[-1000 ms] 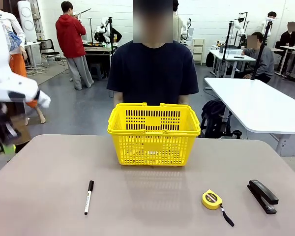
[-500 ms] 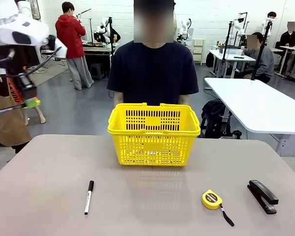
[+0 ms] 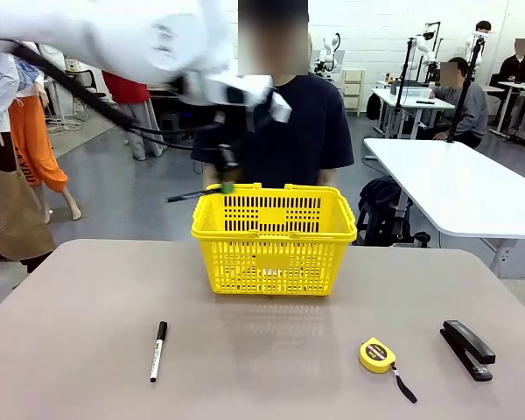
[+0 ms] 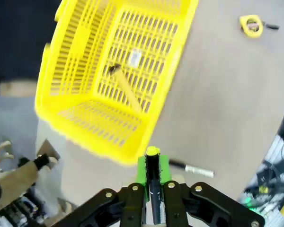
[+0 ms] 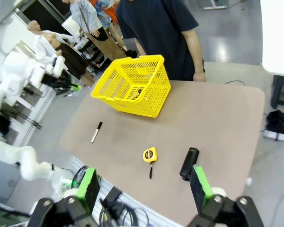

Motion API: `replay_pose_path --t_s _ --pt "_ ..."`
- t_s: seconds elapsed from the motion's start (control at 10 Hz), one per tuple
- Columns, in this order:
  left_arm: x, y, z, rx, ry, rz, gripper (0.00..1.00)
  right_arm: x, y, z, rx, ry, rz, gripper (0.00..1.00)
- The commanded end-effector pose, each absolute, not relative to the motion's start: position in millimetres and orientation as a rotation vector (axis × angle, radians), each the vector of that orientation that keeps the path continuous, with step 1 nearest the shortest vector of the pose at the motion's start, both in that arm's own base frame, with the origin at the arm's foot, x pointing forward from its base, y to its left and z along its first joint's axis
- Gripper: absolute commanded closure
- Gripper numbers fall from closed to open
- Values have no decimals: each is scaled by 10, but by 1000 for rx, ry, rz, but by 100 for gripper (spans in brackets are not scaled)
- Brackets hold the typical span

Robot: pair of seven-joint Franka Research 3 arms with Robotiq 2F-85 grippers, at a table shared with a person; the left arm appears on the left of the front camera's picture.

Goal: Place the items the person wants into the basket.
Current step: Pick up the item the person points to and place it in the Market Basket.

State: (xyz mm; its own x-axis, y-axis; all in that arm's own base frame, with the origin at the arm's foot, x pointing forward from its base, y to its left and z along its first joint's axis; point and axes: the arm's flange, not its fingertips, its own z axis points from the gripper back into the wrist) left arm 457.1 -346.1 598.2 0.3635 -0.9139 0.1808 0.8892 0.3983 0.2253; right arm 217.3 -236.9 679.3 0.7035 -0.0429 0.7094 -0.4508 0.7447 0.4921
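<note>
Left gripper (image 4: 152, 171) pinches its green pads tight on a slim black pen with a yellow-green end (image 4: 153, 152), holding it roughly level just above the left rim of the bright yellow slotted plastic basket (image 3: 273, 262). On the basket's floor lies a long yellow utility knife with a black end (image 4: 127, 88). A white marker with a black cap (image 3: 158, 350) lies on the brown table (image 3: 271, 376), well apart from the basket. Right gripper (image 5: 144, 188) is spread wide and empty. Behind the basket stands the person in a navy T-shirt (image 3: 276, 131).
</note>
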Motion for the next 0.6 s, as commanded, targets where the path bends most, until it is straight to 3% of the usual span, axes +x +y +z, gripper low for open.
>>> replay_pose_path --t_s 0.0,0.5 --pt "5157 -3904 6012 132 -235 -1220 100 2179 -2362 6799 725 -781 257 0" --pt "5856 -3973 5684 54 -226 -1314 100 2179 -2362 6799 725 -781 257 0"
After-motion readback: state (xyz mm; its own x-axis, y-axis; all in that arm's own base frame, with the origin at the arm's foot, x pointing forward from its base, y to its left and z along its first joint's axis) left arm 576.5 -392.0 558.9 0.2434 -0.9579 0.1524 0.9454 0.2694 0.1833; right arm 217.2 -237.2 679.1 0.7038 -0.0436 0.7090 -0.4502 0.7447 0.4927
